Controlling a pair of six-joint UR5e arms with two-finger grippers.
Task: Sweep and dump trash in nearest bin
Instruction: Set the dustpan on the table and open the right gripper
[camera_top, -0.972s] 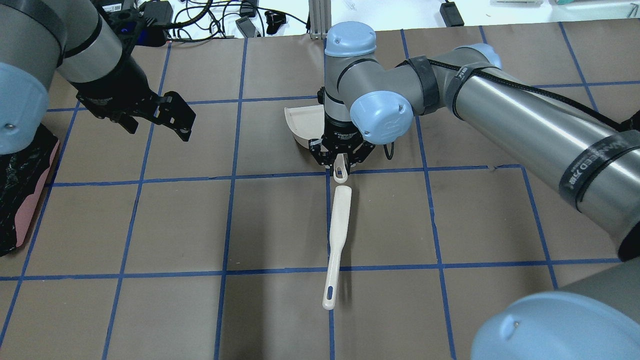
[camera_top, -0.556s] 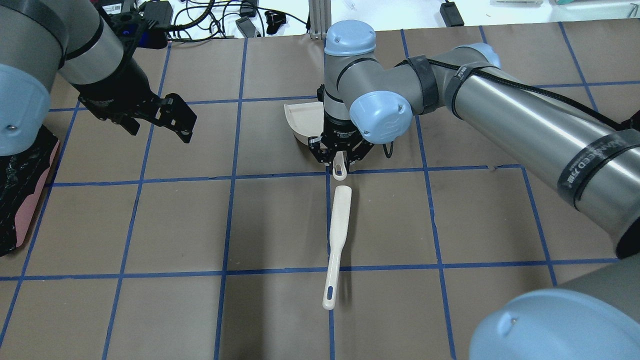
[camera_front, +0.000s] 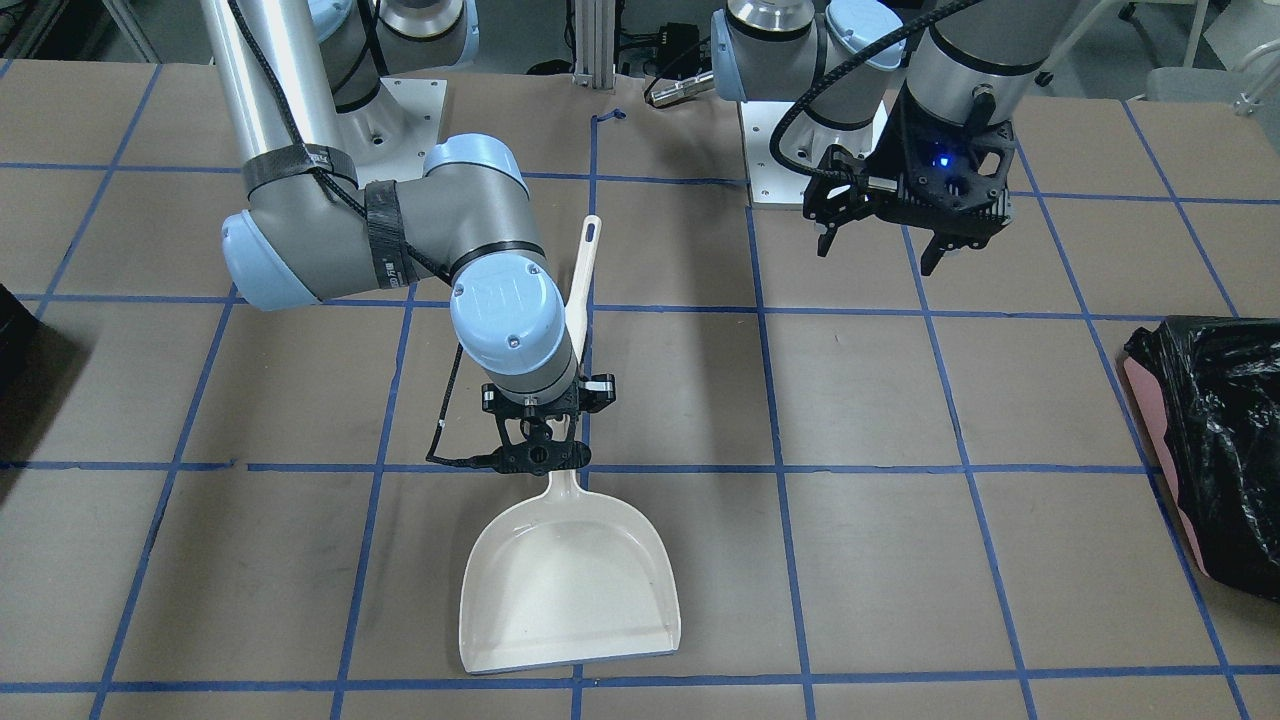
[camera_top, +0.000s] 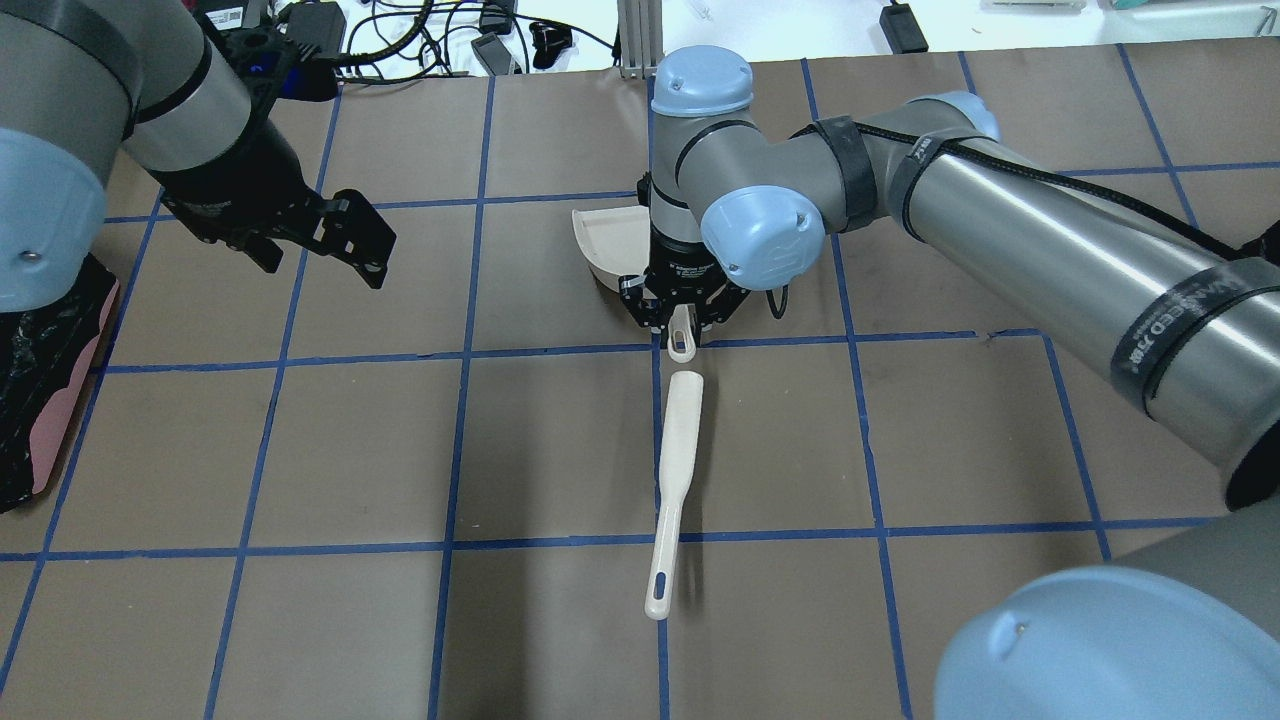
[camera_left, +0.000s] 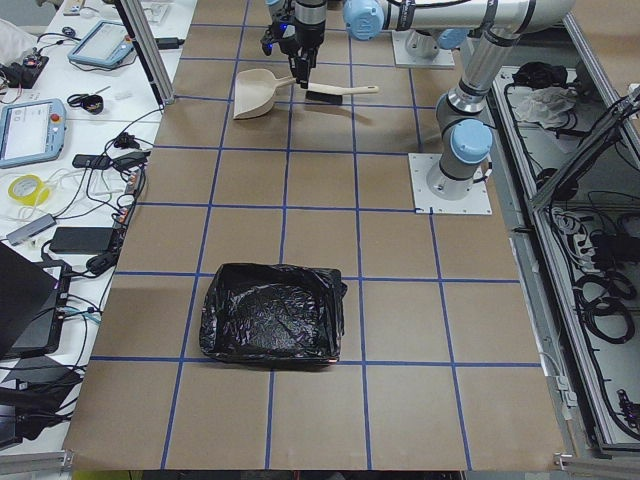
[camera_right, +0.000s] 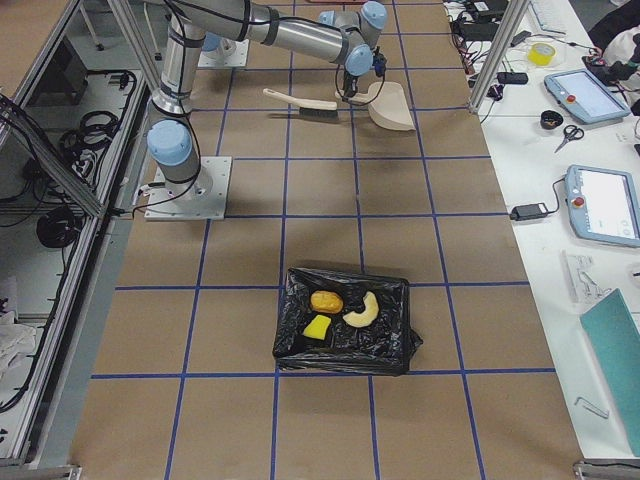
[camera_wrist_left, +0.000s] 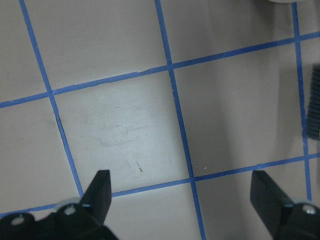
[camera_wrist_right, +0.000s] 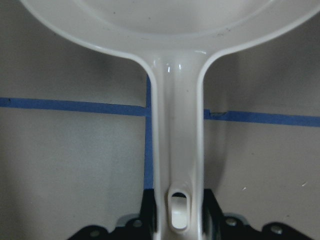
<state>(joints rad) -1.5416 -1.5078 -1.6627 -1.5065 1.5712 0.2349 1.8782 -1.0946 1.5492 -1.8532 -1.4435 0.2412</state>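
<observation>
Right gripper (camera_top: 681, 325) is clamped on the dustpan (camera_front: 570, 580) handle's far end; the pan could be twisted loose if lifted, being front-heavy.

Overhead looks forward and down from behind the robot; the front view faces it. Side views look along the table (camera_left: 400, 300) from its far ends. Wrist views sit close above it. Exteriors and right wrist share the dustpan (camera_front: 570, 580).
</observation>
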